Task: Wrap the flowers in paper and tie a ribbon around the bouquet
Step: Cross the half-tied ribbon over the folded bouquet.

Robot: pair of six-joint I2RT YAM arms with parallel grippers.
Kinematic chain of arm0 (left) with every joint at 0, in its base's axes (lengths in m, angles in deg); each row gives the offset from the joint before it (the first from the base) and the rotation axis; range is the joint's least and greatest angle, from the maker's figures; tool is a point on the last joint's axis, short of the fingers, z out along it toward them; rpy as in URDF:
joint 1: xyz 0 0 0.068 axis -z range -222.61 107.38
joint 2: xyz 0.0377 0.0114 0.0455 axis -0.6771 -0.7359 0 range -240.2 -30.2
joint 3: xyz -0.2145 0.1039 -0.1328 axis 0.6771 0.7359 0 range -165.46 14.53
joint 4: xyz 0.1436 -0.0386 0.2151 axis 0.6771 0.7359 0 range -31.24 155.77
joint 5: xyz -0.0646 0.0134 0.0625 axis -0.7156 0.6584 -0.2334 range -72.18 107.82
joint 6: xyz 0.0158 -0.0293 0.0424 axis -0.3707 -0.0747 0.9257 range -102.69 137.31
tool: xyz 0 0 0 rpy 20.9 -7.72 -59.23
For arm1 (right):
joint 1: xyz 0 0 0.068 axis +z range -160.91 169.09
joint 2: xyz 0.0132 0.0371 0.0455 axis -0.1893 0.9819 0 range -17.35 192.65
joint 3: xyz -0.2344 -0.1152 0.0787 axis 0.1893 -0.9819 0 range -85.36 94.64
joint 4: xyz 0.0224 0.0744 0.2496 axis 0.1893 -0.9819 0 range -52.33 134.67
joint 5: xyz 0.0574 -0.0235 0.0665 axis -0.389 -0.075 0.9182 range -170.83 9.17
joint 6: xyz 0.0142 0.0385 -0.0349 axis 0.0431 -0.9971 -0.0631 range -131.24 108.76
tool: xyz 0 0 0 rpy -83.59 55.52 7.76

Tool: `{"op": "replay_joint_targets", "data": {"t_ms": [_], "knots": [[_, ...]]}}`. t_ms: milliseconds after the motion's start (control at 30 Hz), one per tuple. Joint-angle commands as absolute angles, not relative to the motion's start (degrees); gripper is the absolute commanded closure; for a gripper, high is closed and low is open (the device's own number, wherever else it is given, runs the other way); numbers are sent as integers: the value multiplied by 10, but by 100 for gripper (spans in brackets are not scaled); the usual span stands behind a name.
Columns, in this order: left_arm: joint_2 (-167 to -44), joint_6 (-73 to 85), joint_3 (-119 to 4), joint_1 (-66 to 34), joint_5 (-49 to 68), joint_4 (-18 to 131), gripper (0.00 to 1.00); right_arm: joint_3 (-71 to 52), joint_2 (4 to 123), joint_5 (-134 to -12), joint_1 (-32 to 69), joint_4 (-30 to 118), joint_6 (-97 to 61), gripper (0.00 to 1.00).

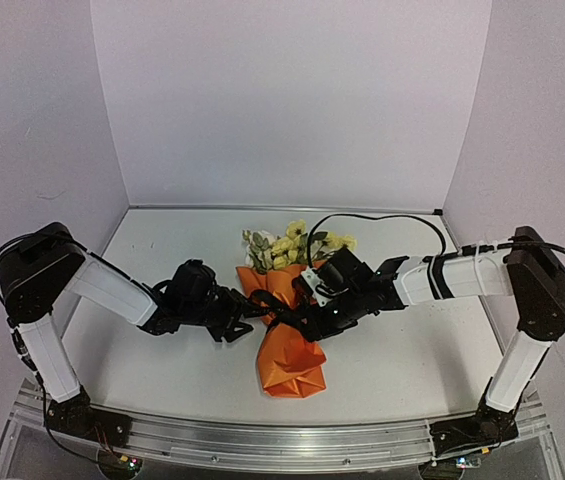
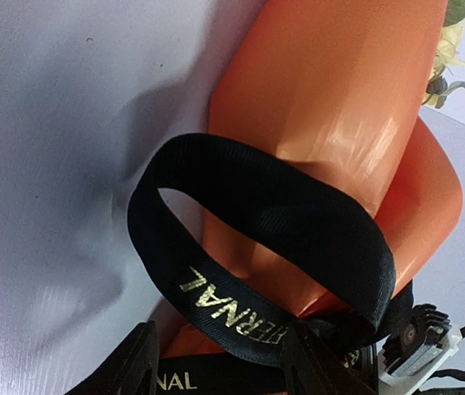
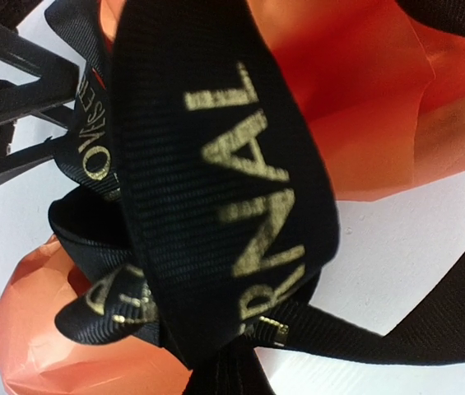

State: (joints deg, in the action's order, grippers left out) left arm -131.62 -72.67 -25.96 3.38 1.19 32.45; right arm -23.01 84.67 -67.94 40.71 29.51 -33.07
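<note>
The bouquet (image 1: 287, 340) lies flat near the middle of the table (image 1: 432, 365). Its flowers (image 1: 294, 245), pale yellow and cream with green leaves, point toward the far wall, and the folded foot of the orange paper (image 1: 292, 375) points toward the arm bases. The black ribbon (image 2: 273, 206), printed with pale lettering, goes around the pinched middle of the cone. In the left wrist view one loop of it stands up off the paper in a broad arch. The left gripper (image 2: 224, 374) reaches in from the left at the cone's waist with its two fingers (image 2: 133, 366) spread apart. A stretch of ribbon lies across the gap between them and is not pinched. The right gripper (image 1: 297, 320) comes in from the opposite side at the same waist. It is closed on the ribbon, whose band fills the right wrist view and narrows toward the fingertips. Both arms stretch low over the tabletop, and their grippers nearly meet across the bouquet.
</note>
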Motion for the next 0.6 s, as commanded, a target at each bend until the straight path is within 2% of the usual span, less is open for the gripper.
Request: {"op": "replay_joint_targets", "data": {"t_ms": [0, 133, 300, 500, 567], "knots": [[-1335, -748, -284, 35, 31, 251, 47, -232, 833, -688, 407, 285, -321, 100], [-1343, -737, -291, 34, 43, 245, 54, -236, 830, -690, 407, 283, -320, 100], [-1343, -729, -283, 33, 43, 225, 76, -241, 823, -695, 407, 279, -316, 100], [-1311, -692, -279, 31, 51, 271, 97, -240, 814, -708, 407, 260, -311, 100], [-1294, -672, -279, 28, 52, 293, 100, -240, 804, -718, 407, 244, -309, 100]]}}
